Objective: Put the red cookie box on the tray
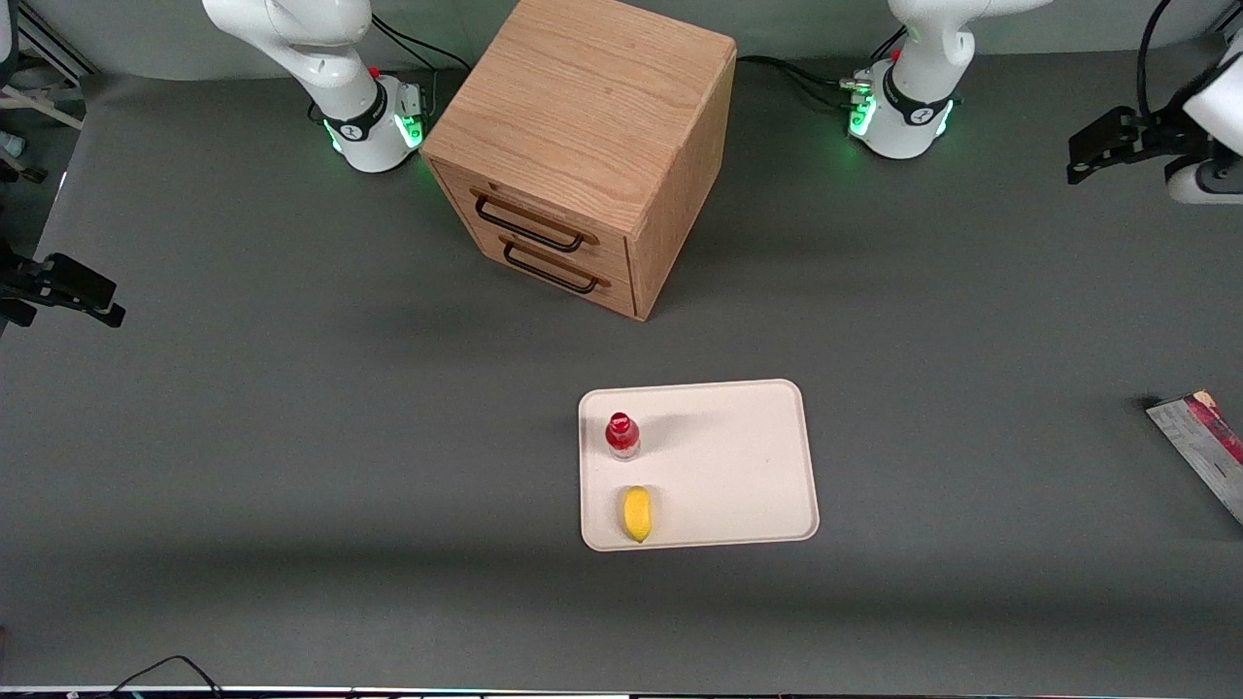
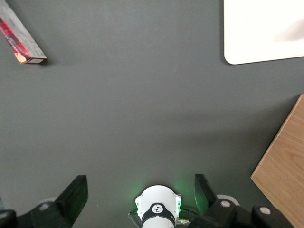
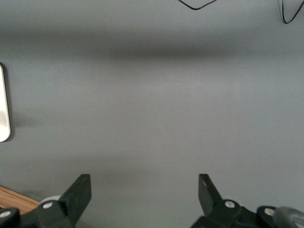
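Cardboard of dark red with a white-grey printed face makes up the red cookie box (image 1: 1204, 449), which is seen lying flat on the grey table (image 1: 291, 437) at the working arm's end, partly cut off by the frame edge. In the left wrist view only one end of the box (image 2: 23, 40) is caught, its red patterned side and one pale, worn corner turned to the camera. Wide bare table is left between the box and the tray (image 1: 738, 456); the two are well apart.

One tray is counted, cream-white with rounded corners and a low rim, placed near the middle of the table. Two things are carried on it, both along the edge toward the parked arm's end: one small red-capped bottle (image 1: 622, 435), upright, and one yellow fruit (image 1: 636, 513), nearer to the front camera than the bottle. The remainder of the tray surface is left bare.

One wooden drawer cabinet (image 1: 583, 146) with two black handles is set farther from the front camera than the tray, with open table between them.

The gripper (image 2: 141, 195) is held high above the table at the working arm's end, its fingers (image 2: 73, 197) spread wide and nothing held between them.
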`<state>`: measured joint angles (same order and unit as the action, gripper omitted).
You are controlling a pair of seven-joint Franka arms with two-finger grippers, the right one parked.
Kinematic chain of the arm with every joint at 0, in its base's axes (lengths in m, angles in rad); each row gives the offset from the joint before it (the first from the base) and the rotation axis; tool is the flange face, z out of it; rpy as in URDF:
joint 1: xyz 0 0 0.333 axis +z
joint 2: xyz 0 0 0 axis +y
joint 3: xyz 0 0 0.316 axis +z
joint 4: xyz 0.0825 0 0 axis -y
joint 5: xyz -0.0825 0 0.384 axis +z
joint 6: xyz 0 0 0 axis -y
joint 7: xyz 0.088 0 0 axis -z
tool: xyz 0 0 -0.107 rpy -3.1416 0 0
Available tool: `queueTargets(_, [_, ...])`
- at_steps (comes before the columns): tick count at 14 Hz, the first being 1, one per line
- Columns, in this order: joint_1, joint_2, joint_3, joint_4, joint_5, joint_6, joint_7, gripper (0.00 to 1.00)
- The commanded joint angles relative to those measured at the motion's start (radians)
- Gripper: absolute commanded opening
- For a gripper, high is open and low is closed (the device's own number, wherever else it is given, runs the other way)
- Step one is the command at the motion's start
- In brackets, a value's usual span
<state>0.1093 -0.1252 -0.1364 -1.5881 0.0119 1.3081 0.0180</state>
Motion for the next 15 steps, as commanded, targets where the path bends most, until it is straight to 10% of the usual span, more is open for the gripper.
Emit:
queueTargets(1, [0.001,-0.001,0.02,0.01,0.002,-0.009,0.005,1.0])
queueTargets(7, [0.006,0.07,0.133,0.005,0.036,0.008,-0.007,1.0])
queueTargets(15, [0.013,0.5,0.399,0.112,0.047,0.571,0.118,1.0])
